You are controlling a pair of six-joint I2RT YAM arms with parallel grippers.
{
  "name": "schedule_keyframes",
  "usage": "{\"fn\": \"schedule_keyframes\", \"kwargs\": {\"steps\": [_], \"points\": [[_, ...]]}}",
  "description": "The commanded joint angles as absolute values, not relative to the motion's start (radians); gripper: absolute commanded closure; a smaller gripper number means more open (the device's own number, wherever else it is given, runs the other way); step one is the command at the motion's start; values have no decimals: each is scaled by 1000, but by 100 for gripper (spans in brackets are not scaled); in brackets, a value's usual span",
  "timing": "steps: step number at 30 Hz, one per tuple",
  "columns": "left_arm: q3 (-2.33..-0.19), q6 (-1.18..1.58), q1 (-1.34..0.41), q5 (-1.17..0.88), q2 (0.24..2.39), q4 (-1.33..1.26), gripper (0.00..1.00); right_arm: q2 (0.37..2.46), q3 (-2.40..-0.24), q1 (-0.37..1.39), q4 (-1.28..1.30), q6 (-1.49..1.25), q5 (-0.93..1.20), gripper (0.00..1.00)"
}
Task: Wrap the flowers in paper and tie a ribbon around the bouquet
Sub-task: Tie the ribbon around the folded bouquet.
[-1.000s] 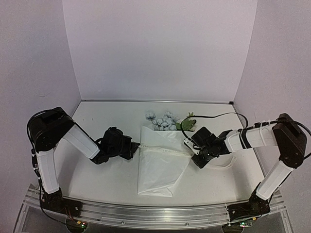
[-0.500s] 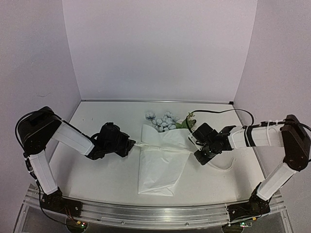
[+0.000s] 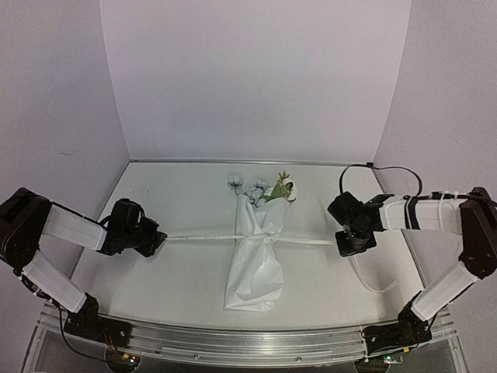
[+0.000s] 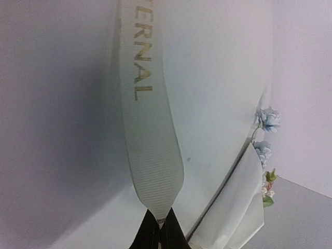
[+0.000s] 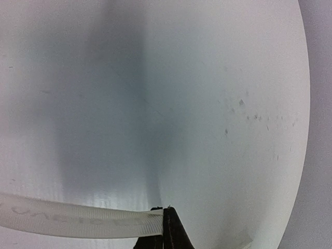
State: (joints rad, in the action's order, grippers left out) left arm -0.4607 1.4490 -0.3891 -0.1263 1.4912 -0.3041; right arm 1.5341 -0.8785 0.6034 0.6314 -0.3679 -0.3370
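At the middle of the table the bouquet now lies cinched, since the left gripper and right gripper, each clamped on the ribbon, have pulled wide apart, tightening the tie.

Overhead overview; wrist close-ups along ribbon

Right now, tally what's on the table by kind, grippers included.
bouquet: 1
ribbon: 1
grippers: 2 (left gripper, right gripper, each shut on the ribbon)
total: 4
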Motion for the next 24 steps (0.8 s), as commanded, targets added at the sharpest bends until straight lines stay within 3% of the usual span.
{"fn": "schedule_keyframes", "kwargs": {"steps": [1,24], "points": [[-369,1291,-199,-215,1400,-206,100,1412,-795,482,723,-531,-352,100],[-382,1159,159,-431,1422,-185,100,1159,-603,277,764,-667,-298,100]]}}
